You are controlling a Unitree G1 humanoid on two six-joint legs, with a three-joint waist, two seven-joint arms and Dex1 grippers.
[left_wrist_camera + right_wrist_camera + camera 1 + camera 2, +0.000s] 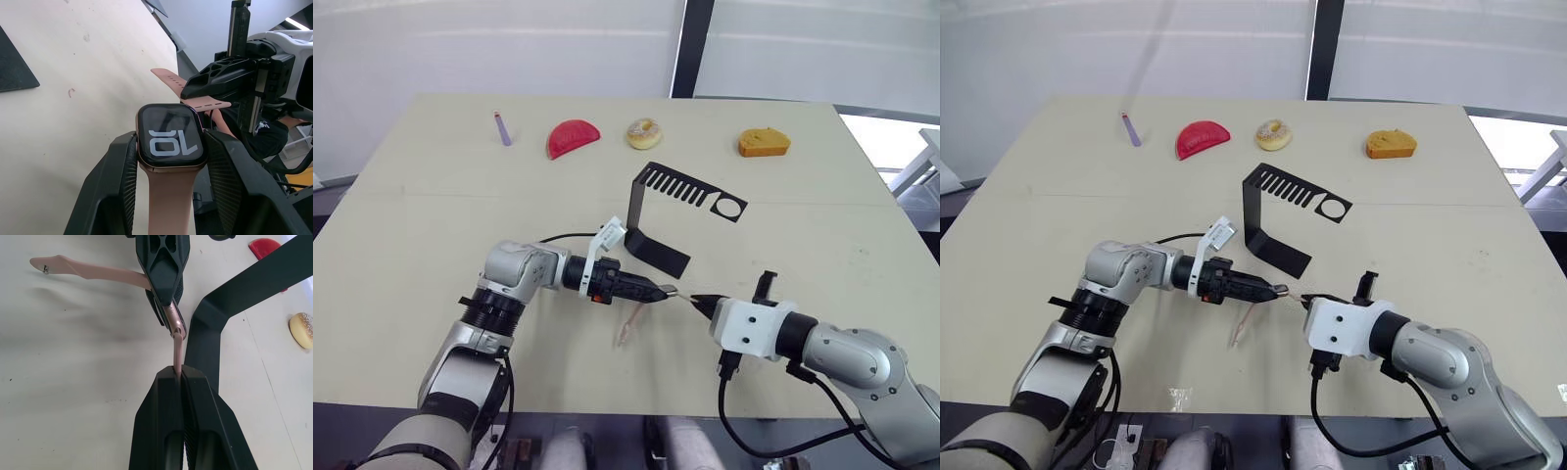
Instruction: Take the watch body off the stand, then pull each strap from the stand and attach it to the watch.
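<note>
My left gripper (661,291) is shut on the watch body (169,139), a black square case with white digits, held above the table in front of the stand (658,253). One pink strap (628,326) is fixed to the case and hangs down to the tabletop. My right gripper (182,369) is shut on the second pink strap (178,350), whose far end meets the free edge of the watch body (173,322). The two grippers face each other tip to tip. The black stand's slotted top arm (680,186) is bare.
Along the far side of the table (431,215) lie a small purple stick (502,128), a red half-round piece (573,137), a doughnut (644,133) and a yellow-orange piece (764,143). The stand is just behind the grippers.
</note>
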